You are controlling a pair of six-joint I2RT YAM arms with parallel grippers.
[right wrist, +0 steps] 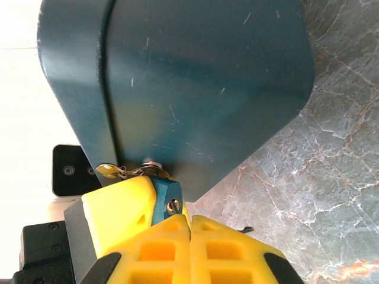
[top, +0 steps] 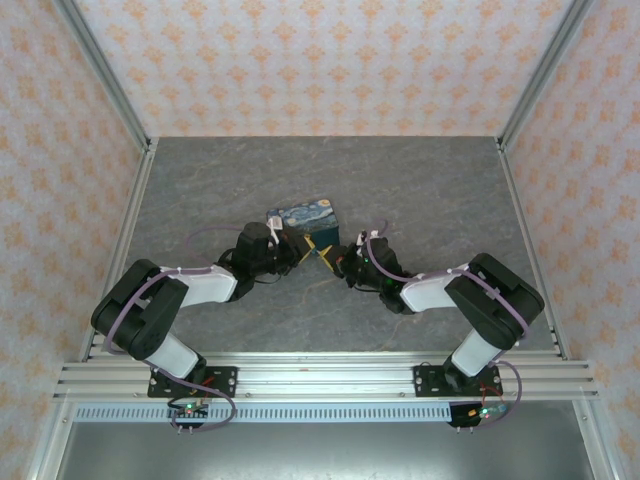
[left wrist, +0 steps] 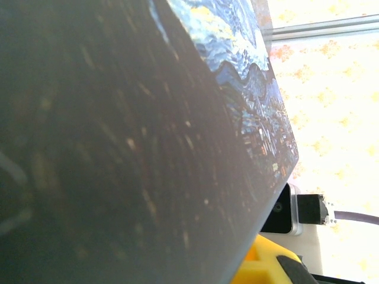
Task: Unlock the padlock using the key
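A box (top: 305,219), with its blue-and-yellow painted face (left wrist: 249,89) and dark teal sides (right wrist: 195,77), sits behind my two grippers at mid-table. My left gripper (top: 288,244) is in front of it and seems shut on the small teal padlock. Its fingers are mostly hidden behind the box's dark side (left wrist: 118,154) in the left wrist view. My right gripper (right wrist: 188,216) (top: 332,254) is shut. No key blade is seen in the padlock's brass keyhole. A small brass key (right wrist: 106,171) dangles beside the box's lock.
Grey marbled tabletop (right wrist: 308,177) lies below and to the right of the box. Patterned walls with metal frame rails (top: 128,220) enclose the table on three sides. A yellow fingertip (left wrist: 260,267) shows past the box's lower edge.
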